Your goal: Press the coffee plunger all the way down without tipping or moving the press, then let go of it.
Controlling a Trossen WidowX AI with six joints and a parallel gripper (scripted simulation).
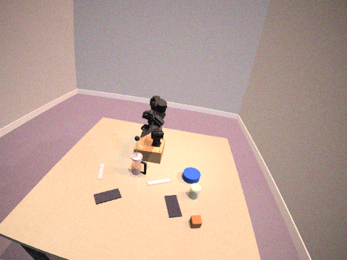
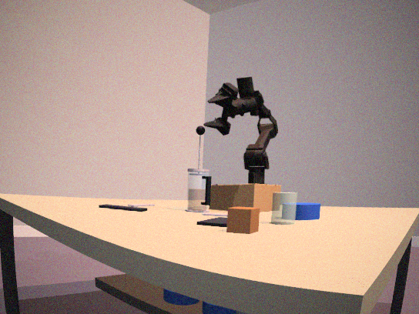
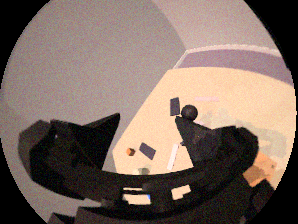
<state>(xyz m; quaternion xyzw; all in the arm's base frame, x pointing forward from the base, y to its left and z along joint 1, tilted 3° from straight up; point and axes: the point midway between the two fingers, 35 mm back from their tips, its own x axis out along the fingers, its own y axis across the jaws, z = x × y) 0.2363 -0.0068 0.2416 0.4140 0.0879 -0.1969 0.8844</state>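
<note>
While unpressed — coffee press (image 2: pixel 199 190) part-filled

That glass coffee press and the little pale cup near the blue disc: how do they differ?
The coffee press is taller than the cup. The press has a dark side handle; the cup shows none. The press carries a thin rod topped by a black knob, raised high above its lid, while the cup is open at the top. The press stands next to the arm's wooden base; the cup stands beside the blue disc. Both are see-through, upright cylinders on the table.
</note>
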